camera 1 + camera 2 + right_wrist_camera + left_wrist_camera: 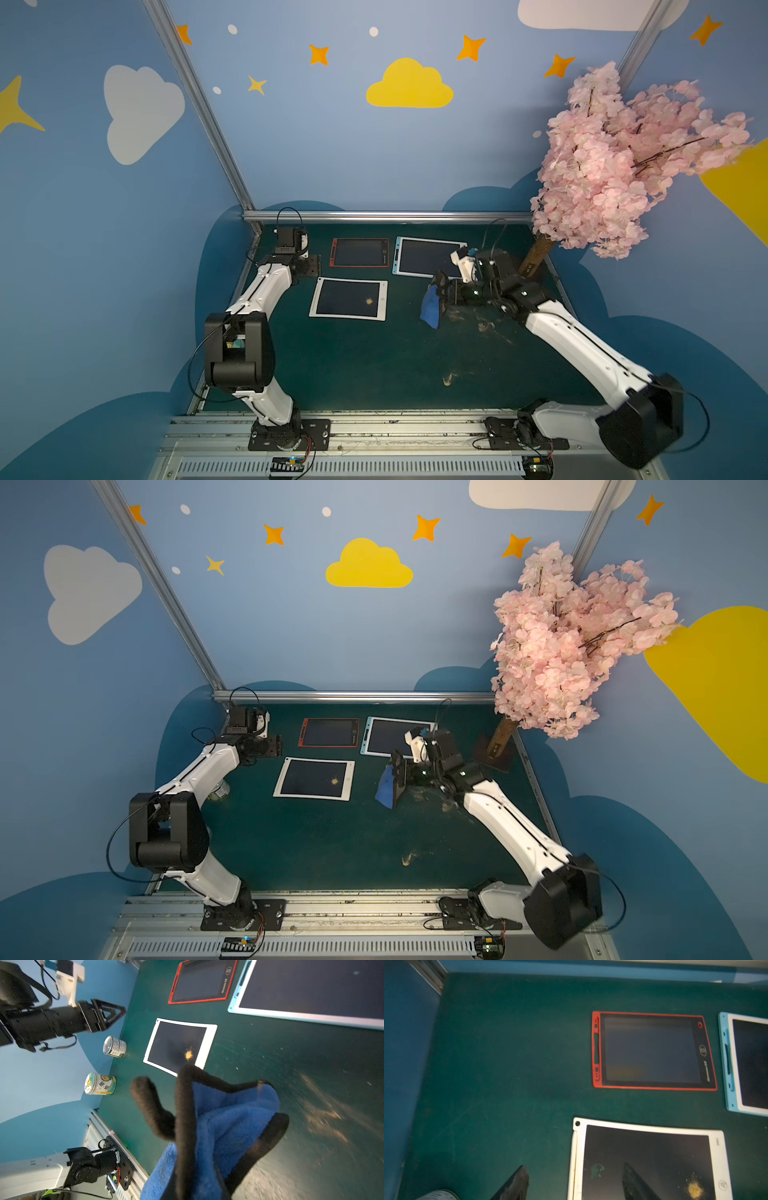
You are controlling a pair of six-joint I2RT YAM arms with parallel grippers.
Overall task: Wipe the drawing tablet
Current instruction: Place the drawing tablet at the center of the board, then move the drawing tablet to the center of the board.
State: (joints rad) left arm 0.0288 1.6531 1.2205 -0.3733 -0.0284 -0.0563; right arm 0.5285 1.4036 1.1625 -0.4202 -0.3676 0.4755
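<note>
While hanging over the green mat (374,357), pinches a blue cloth (430,309) in the right gripper (438,291), jaws pressed together on its upper fold. Lets the rest of the cloth (385,789) droop below the fingertips; cannot tell whether the lowest corner touches the mat. Fills the near part of the right wrist view with that cloth (228,1122), blue with a dark trim.

Has the white tablet (348,298) lying flat on the mat to that gripper's left, beyond the fingertips and apart from the cloth. Shows a yellow spot (368,301) on the screen, on the side nearest the right gripper; shows the same spot (188,1055) in the right wrist view.

Holds the left gripper (311,266) just beside the white tablet's far corner on the left arm's side, jaws spread wide and empty. Shows, in the left wrist view, two dark fingers (517,1182) well apart, one over bare mat, the other in line with the tablet's (650,1157) screen.

Has a red tablet (360,252) to the left gripper's right, just beyond the white one, and a blue-framed tablet (419,257) just beyond the right gripper, partly hidden by its wrist. Has two cans (115,1046) by the wall under the left arm, behind its gripper. Has brownish crumbs (484,326) strewn on the mat under the right arm. Has a pink tree (623,166) to the right gripper's right, in the far corner.
</note>
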